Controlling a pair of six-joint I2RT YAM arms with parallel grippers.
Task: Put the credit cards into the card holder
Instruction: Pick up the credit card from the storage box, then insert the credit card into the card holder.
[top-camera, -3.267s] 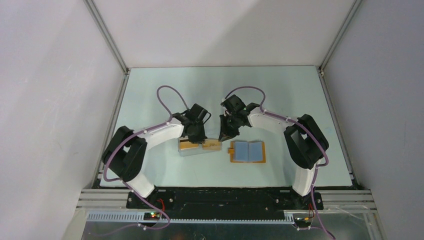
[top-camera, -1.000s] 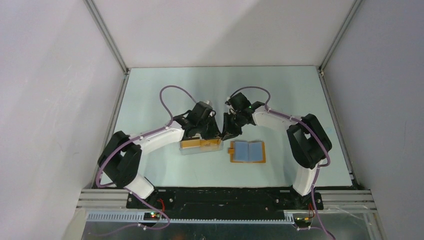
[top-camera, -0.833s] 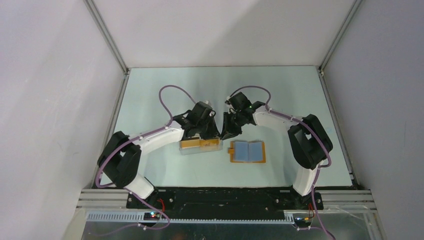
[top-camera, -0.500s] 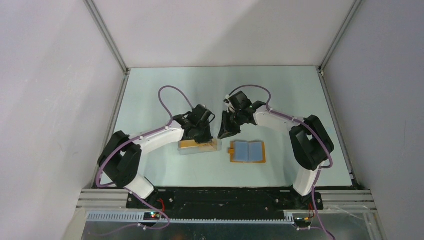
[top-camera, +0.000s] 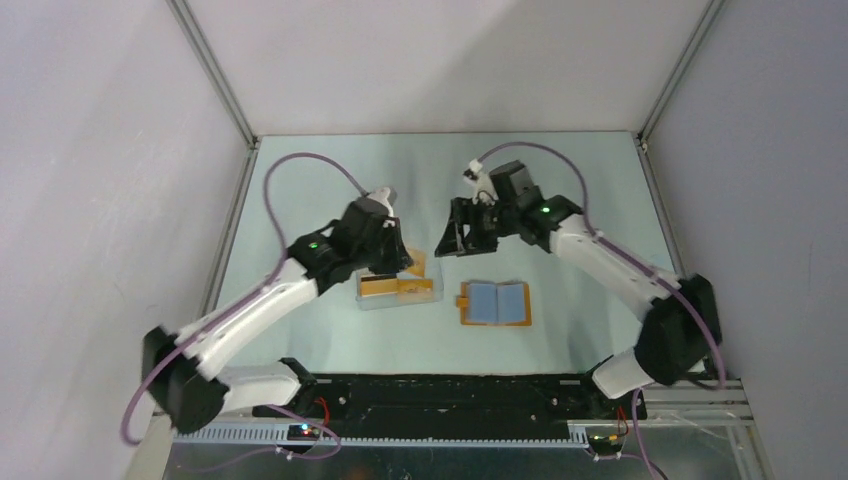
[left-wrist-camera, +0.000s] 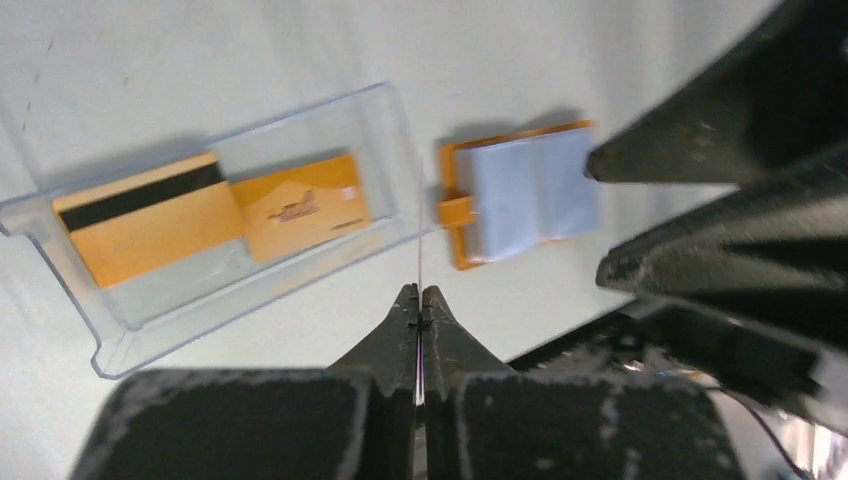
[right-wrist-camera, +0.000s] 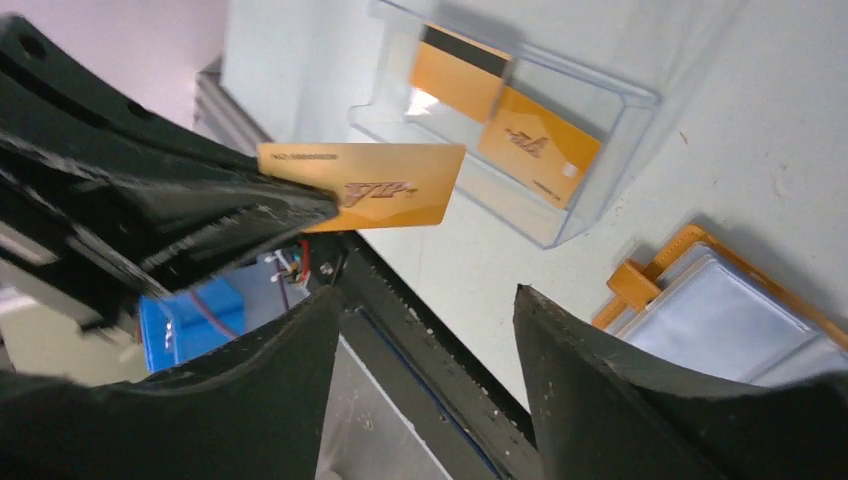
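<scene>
Showing the worktop (top-camera: 300, 200), above which the left gripper (left-wrist-camera: 420, 300) is raised, its jaws pinching one credit card (right-wrist-camera: 370, 185) by an edge; the right gripper (right-wrist-camera: 425, 292) is held nearby, jaws spread and empty. Two further credit cards (left-wrist-camera: 295, 205) are contained in a clear box (top-camera: 398, 298), and just beside it the card holder (top-camera: 494, 303) is laid open.

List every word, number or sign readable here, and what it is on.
"VIP": on the card in the left gripper.
Small print along that card's top edge: too small to read.
Logo on the unstriped card in the clear box: blurred, unreadable.
Nothing else legible.
</scene>
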